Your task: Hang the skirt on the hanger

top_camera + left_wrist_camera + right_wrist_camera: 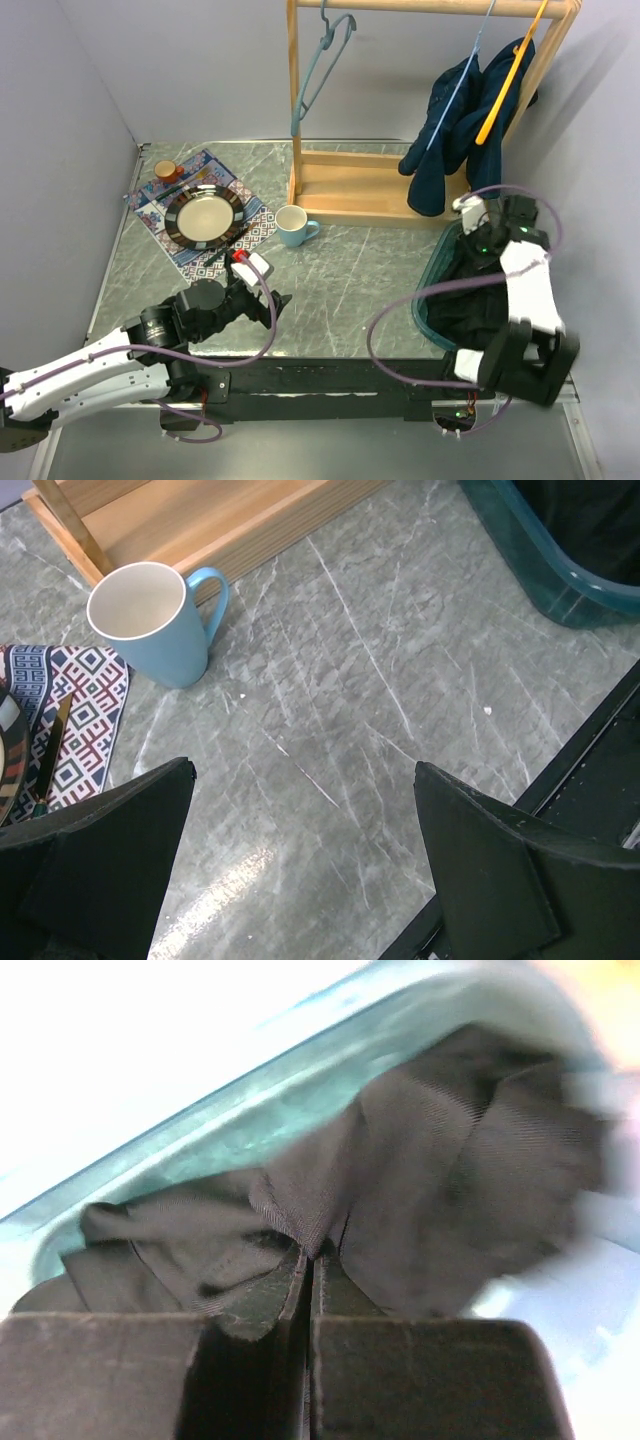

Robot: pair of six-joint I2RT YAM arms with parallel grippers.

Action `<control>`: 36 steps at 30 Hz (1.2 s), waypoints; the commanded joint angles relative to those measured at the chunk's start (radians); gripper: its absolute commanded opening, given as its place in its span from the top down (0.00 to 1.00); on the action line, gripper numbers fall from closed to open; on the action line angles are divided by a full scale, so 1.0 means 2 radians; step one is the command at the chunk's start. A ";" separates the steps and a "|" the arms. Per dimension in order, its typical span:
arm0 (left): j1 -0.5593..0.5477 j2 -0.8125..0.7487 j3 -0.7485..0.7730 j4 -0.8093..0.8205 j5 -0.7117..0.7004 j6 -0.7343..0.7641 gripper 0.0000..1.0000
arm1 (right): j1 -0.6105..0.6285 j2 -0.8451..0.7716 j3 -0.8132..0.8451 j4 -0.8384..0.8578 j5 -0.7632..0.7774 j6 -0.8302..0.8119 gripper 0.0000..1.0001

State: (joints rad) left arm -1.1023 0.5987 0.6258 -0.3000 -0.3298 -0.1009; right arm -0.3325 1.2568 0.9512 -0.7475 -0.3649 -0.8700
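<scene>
The skirt (462, 300) is a crumpled dark cloth lying in the teal bin (424, 301) at the right. My right gripper (479, 238) reaches down into the bin. In the right wrist view it (312, 1255) is shut on a fold of the skirt (450, 1180), with the bin wall (250, 1090) behind. An empty blue-grey hanger (318, 75) hangs on the wooden rack's top rail at the left. My left gripper (276, 300) hovers well above the table, open, with nothing between its fingers (302, 770).
The wooden rack (350, 185) stands at the back. A dark blue garment (450, 130) hangs on it from an orange hanger (510, 75) and a light blue one. A blue mug (292, 226) (150, 620), and a plate (204, 216) on a patterned mat, lie at the left.
</scene>
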 commanded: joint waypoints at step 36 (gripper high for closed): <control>0.005 -0.062 0.088 -0.012 0.042 -0.116 0.03 | 0.441 0.001 0.305 -0.041 -0.283 0.238 1.00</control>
State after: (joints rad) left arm -1.0962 0.5529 0.7498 -0.2260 -0.1062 -0.2424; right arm 0.4328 1.2343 1.7844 -0.9417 -1.0592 -0.3714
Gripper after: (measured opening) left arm 0.969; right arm 0.021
